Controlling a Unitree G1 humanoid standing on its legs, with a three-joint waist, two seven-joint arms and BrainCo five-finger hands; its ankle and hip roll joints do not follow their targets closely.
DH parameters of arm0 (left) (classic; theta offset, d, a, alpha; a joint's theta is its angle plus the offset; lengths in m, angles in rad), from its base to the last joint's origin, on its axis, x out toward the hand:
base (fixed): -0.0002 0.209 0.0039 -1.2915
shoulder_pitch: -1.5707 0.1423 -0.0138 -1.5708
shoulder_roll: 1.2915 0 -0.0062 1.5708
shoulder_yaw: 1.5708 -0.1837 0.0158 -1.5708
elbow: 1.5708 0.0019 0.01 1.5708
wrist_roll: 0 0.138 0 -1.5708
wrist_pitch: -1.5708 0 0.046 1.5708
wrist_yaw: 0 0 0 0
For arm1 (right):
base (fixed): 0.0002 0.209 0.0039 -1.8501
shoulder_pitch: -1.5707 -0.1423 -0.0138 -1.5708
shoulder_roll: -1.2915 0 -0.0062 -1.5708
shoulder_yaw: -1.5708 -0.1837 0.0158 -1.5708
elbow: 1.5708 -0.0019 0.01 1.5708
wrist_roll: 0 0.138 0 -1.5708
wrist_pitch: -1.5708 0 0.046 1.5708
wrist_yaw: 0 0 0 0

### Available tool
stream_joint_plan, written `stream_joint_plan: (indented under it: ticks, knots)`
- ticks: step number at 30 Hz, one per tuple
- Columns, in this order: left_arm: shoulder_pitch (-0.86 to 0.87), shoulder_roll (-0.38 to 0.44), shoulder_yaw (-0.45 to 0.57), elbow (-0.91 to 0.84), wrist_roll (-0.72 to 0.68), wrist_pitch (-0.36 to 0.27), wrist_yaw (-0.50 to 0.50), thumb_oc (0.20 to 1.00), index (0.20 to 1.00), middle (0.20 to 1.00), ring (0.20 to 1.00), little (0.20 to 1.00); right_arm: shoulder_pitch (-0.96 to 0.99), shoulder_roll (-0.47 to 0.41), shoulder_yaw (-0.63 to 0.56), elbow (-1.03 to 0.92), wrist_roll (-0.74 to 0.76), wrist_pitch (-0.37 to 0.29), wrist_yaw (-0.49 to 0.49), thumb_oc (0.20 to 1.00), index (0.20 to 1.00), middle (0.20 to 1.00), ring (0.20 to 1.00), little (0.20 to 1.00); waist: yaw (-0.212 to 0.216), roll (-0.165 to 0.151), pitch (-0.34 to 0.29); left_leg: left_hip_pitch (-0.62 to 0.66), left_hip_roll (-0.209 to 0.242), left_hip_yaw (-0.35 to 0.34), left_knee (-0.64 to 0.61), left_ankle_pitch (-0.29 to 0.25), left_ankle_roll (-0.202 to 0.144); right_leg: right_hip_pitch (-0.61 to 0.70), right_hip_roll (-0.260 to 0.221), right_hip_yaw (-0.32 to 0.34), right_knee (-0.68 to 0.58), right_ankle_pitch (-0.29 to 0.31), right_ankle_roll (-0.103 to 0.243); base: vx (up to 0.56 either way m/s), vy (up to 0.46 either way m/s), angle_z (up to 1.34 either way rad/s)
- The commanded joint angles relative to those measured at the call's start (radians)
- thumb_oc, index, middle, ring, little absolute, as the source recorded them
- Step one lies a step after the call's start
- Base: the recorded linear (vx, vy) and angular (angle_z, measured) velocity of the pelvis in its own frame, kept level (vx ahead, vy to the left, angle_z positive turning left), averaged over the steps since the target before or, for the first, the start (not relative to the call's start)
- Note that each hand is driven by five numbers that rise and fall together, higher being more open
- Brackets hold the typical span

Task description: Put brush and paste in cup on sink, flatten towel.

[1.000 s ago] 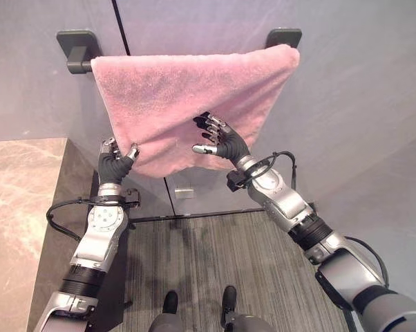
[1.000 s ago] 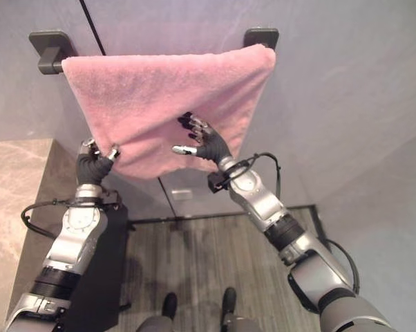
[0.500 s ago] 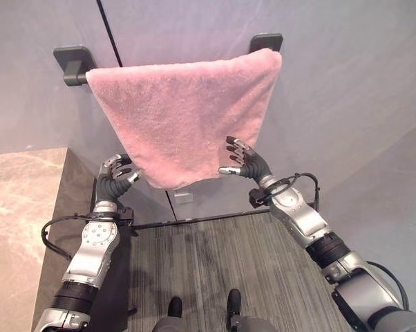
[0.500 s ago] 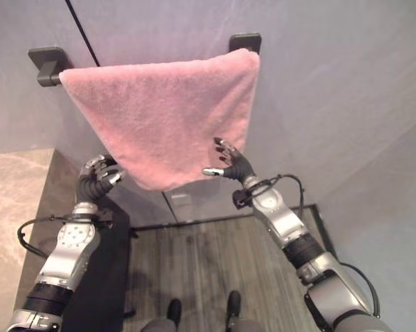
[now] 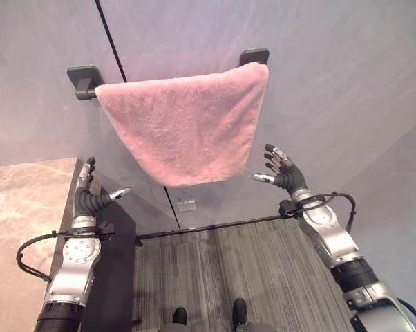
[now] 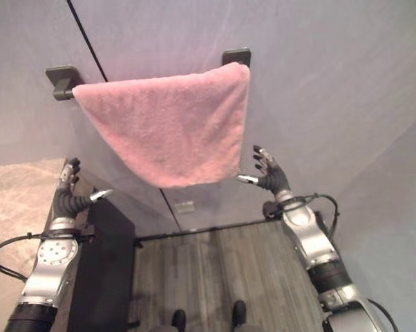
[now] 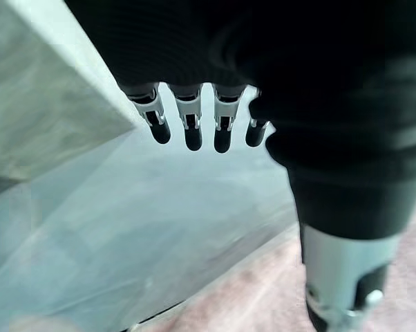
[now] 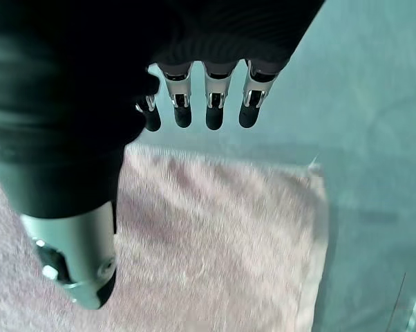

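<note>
Both hands off pink towel (image 5: 187,128), which hangs from dark wall rail (image 5: 83,75). Left hand (image 5: 89,197) by marble counter (image 5: 21,207), fingers spread, holding nothing. Right hand (image 5: 282,173) near towel's lower right edge, fingers straight, empty.

Open air either side of the hanging pink towel (image 5: 187,131); wall (image 5: 332,83) close behind; desk (image 5: 21,200) edge beside left hand (image 5: 87,200)
</note>
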Motion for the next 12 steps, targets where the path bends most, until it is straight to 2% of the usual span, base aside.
stream_joint_plan:
  ticks: [1,4,5,8,12]
  knots:
    - [0.032,-0.012,0.018,-0.007,-0.086,-0.096,-0.011,1.0,1.0,1.0,1.0,1.0,0.103,-0.012,-0.055,-0.075,-0.065,-0.101,-0.007,1.0,1.0,1.0,1.0,1.0,-0.031,-0.048,-0.077,-0.035,-0.047,0.027,0.0,0.045,0.021,0.059,-0.059,0.046,0.007,-0.039,0.071,0.0,0.0,0.0]
    - [0.058,-0.041,-0.004,0.017,-0.131,-0.114,-0.036,1.0,1.0,1.0,1.0,1.0,0.157,-0.003,-0.086,-0.055,-0.082,-0.118,-0.018,1.0,1.0,1.0,1.0,1.0,-0.036,-0.044,-0.078,-0.033,-0.046,0.026,0.0,0.047,0.023,0.06,-0.059,0.046,0.011,-0.042,0.071,-0.03,-0.011,0.01]
    - [0.08,-0.073,-0.021,0.067,-0.16,-0.117,-0.044,1.0,1.0,1.0,1.0,1.0,0.211,0.012,-0.113,-0.02,-0.09,-0.133,-0.029,1.0,1.0,1.0,1.0,1.0,-0.043,-0.042,-0.077,-0.031,-0.047,0.026,0.0,0.05,0.023,0.06,-0.058,0.046,0.015,-0.043,0.071,-0.06,-0.017,0.01]
    - [0.106,-0.111,-0.043,0.142,-0.216,-0.117,-0.067,1.0,1.0,1.0,1.0,1.0,0.272,0.039,-0.138,0.05,-0.092,-0.142,-0.049,1.0,1.0,1.0,1.0,1.0,-0.049,-0.038,-0.078,-0.034,-0.046,0.023,0.0,0.056,0.021,0.059,-0.057,0.044,0.023,-0.046,0.07,-0.02,-0.006,0.02]
    - [0.131,-0.144,-0.068,0.231,-0.221,-0.101,-0.069,1.0,1.0,1.0,1.0,1.0,0.323,0.063,-0.153,0.181,-0.102,-0.145,-0.07,1.0,1.0,1.0,1.0,1.0,-0.057,-0.034,-0.076,-0.037,-0.044,0.014,0.0,0.061,0.018,0.06,-0.057,0.035,0.031,-0.053,0.069,-0.02,-0.007,-0.01]
